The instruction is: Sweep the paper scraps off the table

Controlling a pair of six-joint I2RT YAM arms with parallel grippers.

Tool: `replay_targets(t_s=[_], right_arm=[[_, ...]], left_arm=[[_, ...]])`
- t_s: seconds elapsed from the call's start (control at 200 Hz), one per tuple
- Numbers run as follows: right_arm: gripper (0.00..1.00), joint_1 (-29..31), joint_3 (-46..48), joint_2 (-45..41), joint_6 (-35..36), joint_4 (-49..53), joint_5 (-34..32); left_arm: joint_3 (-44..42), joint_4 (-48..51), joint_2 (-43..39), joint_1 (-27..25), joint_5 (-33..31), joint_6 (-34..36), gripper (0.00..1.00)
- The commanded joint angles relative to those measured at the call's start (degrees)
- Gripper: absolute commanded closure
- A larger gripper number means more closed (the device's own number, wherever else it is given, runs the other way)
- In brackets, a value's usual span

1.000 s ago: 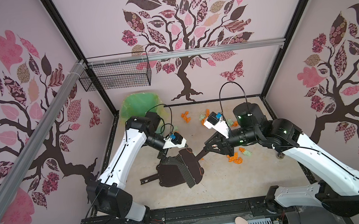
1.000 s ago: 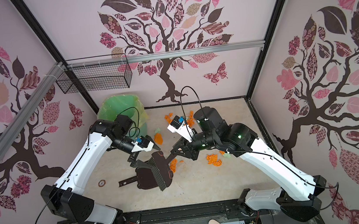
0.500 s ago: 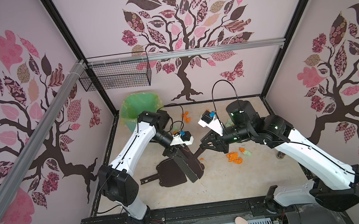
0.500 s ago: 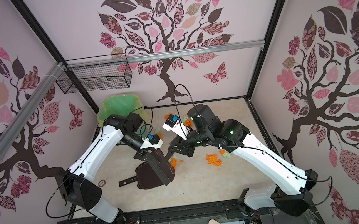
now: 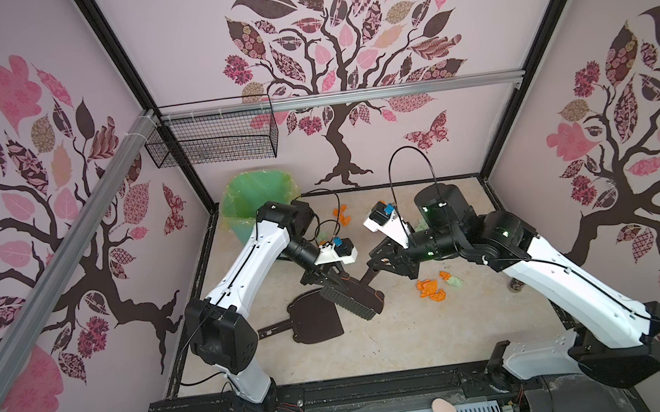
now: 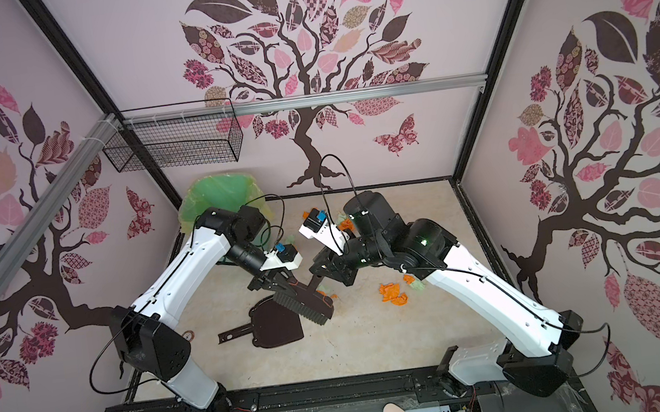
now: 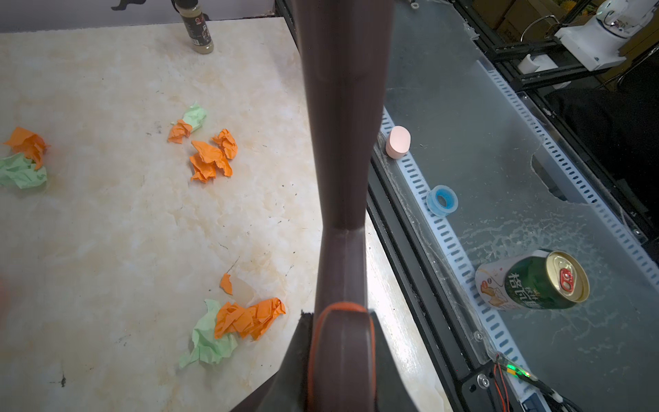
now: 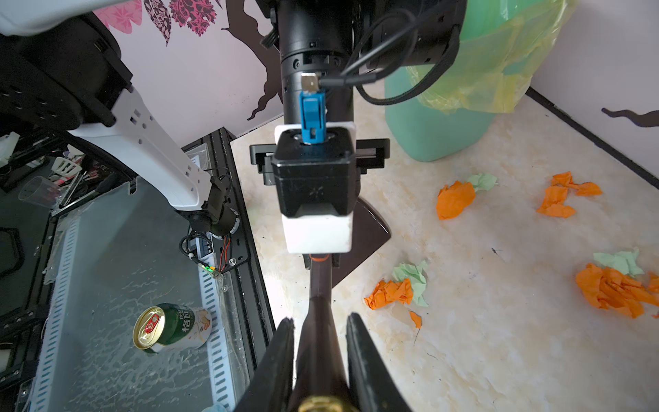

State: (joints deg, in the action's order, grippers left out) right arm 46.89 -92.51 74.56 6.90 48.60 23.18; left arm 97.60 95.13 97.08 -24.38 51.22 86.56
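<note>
Beige marble table [image 5: 416,331], dark dustpan [image 5: 315,321] lying flat, brush [image 5: 352,298] over the dustpan's edge, left gripper [image 5: 327,278] clamped on its neck, right gripper [image 5: 382,258] pinching its handle, paper scraps [image 5: 431,288] scattered beside and beyond the dustpan

A second ago the left gripper [image 5: 328,277] stands open just short of the dark brown plastic brush [image 5: 352,298]; now it is clamped on the brush's neck, and its white arm reaches further in over the beige marbled table [image 5: 417,340]. The brush head now lies slantwise rather than front to back, baring more of the flat dark dustpan [image 5: 315,321] under it. The right gripper [image 5: 378,261], on the handle, sits slightly further left.
</note>
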Motion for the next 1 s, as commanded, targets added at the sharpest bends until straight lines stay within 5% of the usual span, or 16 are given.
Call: replay_targets(t_s=[0.0, 0.195, 0.225, 0.405, 0.515, 0.79, 0.995], right_arm=[[1.0, 0.41, -0.35, 0.27, 0.75, 0.93, 0.49], [1.0, 0.36, -0.03, 0.65, -0.09, 1.72, -1.65], [1.0, 0.4, 0.22, 0.67, -0.33, 1.68, -1.92], [1.0, 0.33, 0.65, 1.17, -3.64, 1.48, -7.72], [1.0, 0.22, -0.07, 2.04, -6.85, 1.67, -17.06], [1.0, -2.15, -4.55, 9.45, -16.99, 4.72, -36.6], [1.0, -2.4, -8.81, 14.98, -17.66, 7.1, -42.4]], left_arm=[[3.68, 7.57, 0.26, -0.14, 1.11, -0.86, 0.6], [7.63, 7.52, -0.06, 2.18, 3.69, -2.27, 0.46], [8.3, 7.48, -0.21, 2.89, 4.08, -2.44, 0.37], [11.58, 7.62, -3.37, 10.17, 7.02, -2.64, 0.37], [8.02, 6.88, -9.56, 18.26, 7.87, 1.05, 0.37], [-20.49, -2.76, -26.38, 37.88, -11.13, 14.01, 0.37], [-49.78, -28.49, -37.28, 41.7, -24.3, 15.03, 0.37]])
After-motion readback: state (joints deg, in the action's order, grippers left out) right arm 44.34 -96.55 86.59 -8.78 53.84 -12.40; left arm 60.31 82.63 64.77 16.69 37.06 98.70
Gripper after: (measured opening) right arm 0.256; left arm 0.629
